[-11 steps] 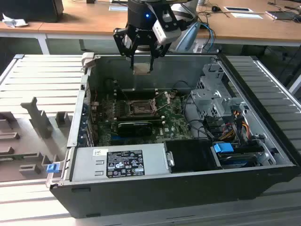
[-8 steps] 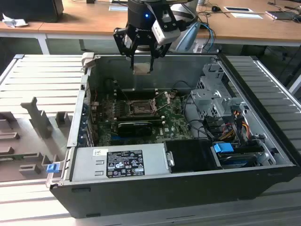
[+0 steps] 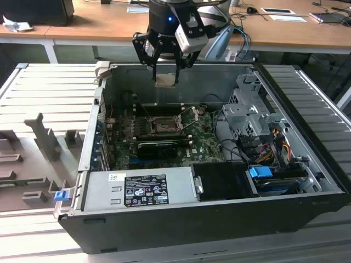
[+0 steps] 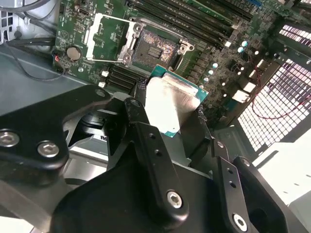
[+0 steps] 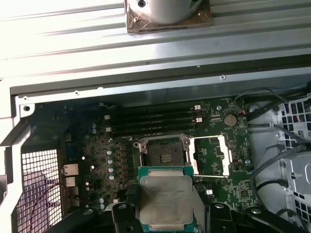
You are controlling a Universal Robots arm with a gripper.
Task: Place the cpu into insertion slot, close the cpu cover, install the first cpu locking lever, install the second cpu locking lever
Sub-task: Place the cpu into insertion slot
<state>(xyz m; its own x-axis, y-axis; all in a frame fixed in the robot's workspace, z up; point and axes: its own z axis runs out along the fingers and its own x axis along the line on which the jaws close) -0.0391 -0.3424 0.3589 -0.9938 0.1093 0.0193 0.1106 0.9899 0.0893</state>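
Step in hand: first step, placing the cpu [image 5: 165, 201]; chip not yet seated.
Gripper [image 3: 166, 78]: closed onto the cpu, fingers [image 4: 138, 97] pinching two opposite edges; nothing else held.
Cpu location: between the fingertips, high over the open computer case [image 3: 219, 70], well apart from the motherboard [image 5: 97, 160].
Insertion slot [image 5: 165, 156]: below and ahead of the gripper, empty, pin field exposed.
Cpu cover [image 5: 210, 155]: swung open, lying just beside the slot, clear of the gripper.
Orientation: silvery face toward both wrist views, tan face toward the exterior view; exact tilt against the board not determinable.
Long axis: none evident, outline near square; edges in the first wrist view roughly parallel to the slot rim.
Demand of the placement, as judged: chip brought level, squared to the rim, lowered without sliding across the pins.
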